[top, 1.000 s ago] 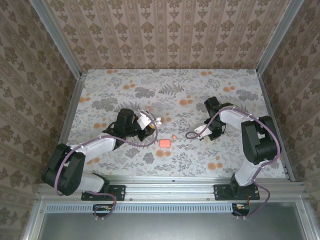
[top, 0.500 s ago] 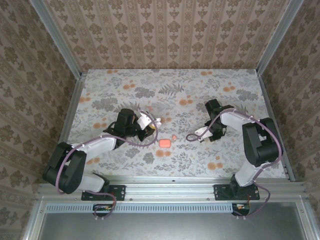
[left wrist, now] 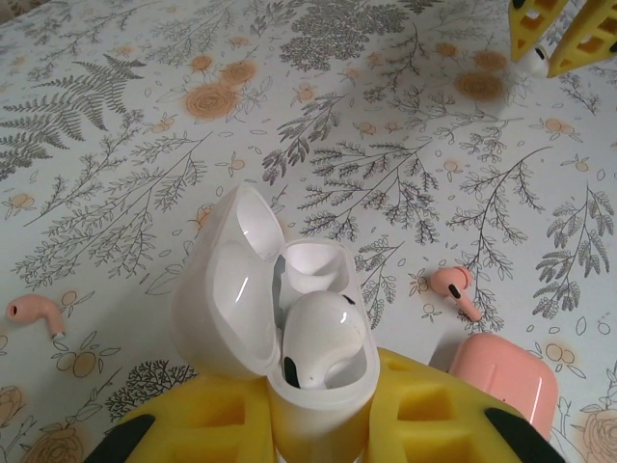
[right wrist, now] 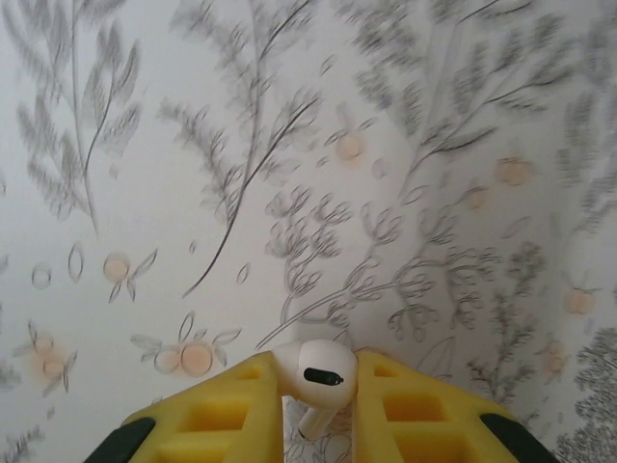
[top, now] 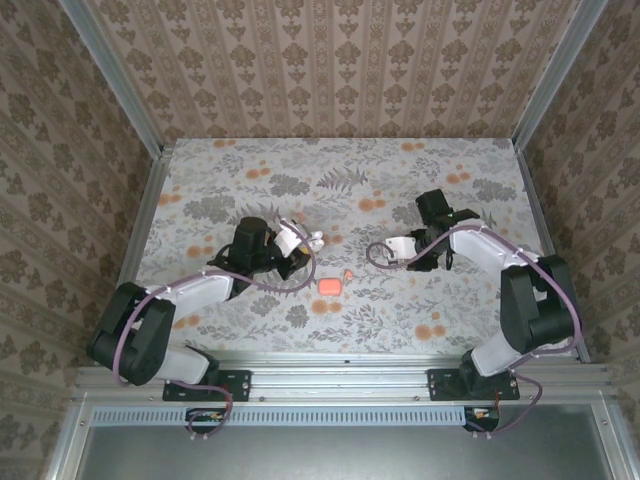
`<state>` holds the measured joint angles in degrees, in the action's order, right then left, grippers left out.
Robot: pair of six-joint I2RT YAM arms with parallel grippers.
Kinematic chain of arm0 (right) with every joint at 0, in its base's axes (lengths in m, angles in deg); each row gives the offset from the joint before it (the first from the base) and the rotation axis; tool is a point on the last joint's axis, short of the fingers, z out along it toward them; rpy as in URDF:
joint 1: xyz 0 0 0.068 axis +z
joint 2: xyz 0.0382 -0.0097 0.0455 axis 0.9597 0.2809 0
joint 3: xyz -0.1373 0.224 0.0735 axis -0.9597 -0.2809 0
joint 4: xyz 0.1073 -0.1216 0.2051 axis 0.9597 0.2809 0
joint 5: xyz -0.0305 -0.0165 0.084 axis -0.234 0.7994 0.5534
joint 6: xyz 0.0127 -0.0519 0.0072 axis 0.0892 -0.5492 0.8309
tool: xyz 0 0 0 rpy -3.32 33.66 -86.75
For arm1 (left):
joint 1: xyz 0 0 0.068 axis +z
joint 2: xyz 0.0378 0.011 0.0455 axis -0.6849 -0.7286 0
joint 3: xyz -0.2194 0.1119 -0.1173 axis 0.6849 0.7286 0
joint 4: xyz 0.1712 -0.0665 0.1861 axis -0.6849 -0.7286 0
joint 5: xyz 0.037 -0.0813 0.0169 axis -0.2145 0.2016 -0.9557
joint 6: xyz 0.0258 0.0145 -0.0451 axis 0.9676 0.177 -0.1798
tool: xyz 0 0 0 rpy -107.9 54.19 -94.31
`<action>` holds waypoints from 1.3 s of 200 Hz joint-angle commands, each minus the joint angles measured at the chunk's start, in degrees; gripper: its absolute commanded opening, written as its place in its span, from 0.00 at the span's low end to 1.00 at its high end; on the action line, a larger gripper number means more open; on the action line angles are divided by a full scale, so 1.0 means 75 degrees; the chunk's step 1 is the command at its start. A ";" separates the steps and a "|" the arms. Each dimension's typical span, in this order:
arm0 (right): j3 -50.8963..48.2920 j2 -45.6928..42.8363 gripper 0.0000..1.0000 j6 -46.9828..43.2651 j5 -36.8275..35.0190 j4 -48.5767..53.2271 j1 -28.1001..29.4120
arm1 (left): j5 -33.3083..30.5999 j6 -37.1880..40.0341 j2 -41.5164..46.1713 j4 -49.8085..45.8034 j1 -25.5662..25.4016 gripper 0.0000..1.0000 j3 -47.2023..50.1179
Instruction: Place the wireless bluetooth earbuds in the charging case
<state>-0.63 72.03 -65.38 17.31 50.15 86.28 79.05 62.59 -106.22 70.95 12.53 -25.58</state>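
An open, rounded white plastic charging case [left wrist: 241,289] is clamped in the clenched left gripper [left wrist: 323,422], with its lid tilted back. One small white plastic earbud [left wrist: 323,333] is seated inside it. A second white earbud [right wrist: 316,371] is pinched between the yellow fingers of the right gripper [right wrist: 318,391], over the flowered tabletop [top: 300,170]. On the tabletop, a coral-pink earbud [left wrist: 453,286] is laid just beside a closed coral-pink case [left wrist: 506,371]. Another coral-pink earbud [left wrist: 34,311] is laid well apart on the white case's other side.
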 commanded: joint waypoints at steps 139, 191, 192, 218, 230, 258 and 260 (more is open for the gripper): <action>-0.2776 -0.2658 0.22 1.1313 0.2411 -0.8615 0.0983 | 0.0053 -0.1131 -0.1495 0.5201 -0.0928 0.08 0.0635; -0.3127 -0.2304 0.22 1.1609 0.2009 -0.9782 0.1641 | 0.0293 -0.1024 -0.1412 0.5300 -0.0990 0.08 0.0599; -0.3134 -0.2290 0.22 1.1614 0.2000 -0.9809 0.1650 | 0.0294 -0.1028 -0.1407 0.5303 -0.0992 0.08 0.0599; -0.3234 -0.2029 0.22 1.1712 0.1888 -1.0222 0.1794 | 0.0324 -0.1037 -0.1351 0.5374 -0.0987 0.08 0.0593; -0.3274 -0.1960 0.22 1.1711 0.1817 -1.0359 0.1835 | 0.0340 -0.1040 -0.1312 0.5396 -0.0987 0.08 0.0599; -0.3355 -0.1793 0.22 1.1774 0.1659 -1.0611 0.1905 | 0.0378 -0.1044 -0.1237 0.5436 -0.0993 0.08 0.0594; -0.3347 -0.1778 0.22 1.1781 0.1648 -1.0639 0.1915 | 0.0381 -0.1055 -0.1229 0.5436 -0.0993 0.08 0.0598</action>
<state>-25.05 57.58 21.55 31.71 -24.42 100.03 80.16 55.25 -116.91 108.46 5.39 -20.40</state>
